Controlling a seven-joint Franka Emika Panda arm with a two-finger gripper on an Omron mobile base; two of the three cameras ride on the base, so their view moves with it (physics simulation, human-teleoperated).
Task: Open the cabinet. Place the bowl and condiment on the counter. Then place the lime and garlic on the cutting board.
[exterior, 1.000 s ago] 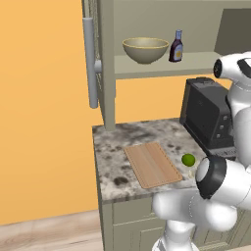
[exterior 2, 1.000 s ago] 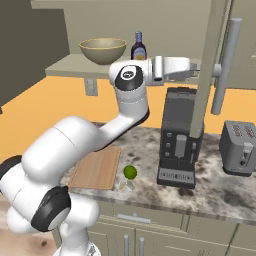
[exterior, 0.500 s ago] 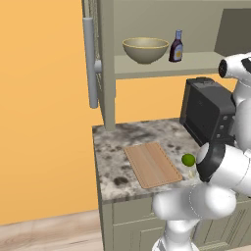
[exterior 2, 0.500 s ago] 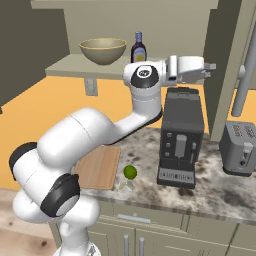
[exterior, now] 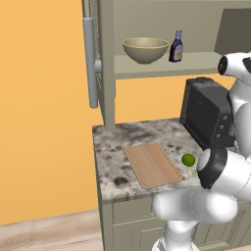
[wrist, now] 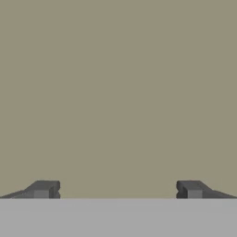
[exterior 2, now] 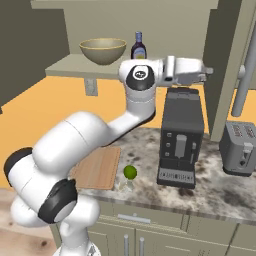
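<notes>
Looking over the left base view, I am seeing the cabinet (exterior: 147, 68) standing open, with the bowl (exterior: 145, 49) and the condiment (exterior: 176, 46) side by side on its shelf, the cutting board (exterior: 152, 164) lying below on the counter (exterior: 120, 157), and the lime (exterior: 188, 160) resting on the stone just off the board's right edge, something small and pale, probably the garlic (exterior: 190, 172), just beside it. Switching to the right base view, I am watching the gripper (exterior 2: 206, 73) pointing rightward at shelf height, so the bowl and condiment are lying behind it to the left; the arm will be needing to swing back that way, I judge, with the condiment the nearer. A coffee machine (exterior 2: 181, 137) is standing right beneath the hand, a toaster (exterior 2: 242, 148) further right. In the hand view, I am facing plain grey-olive panel, the fingertips (wrist: 44, 189) spread wide and holding nothing.
</notes>
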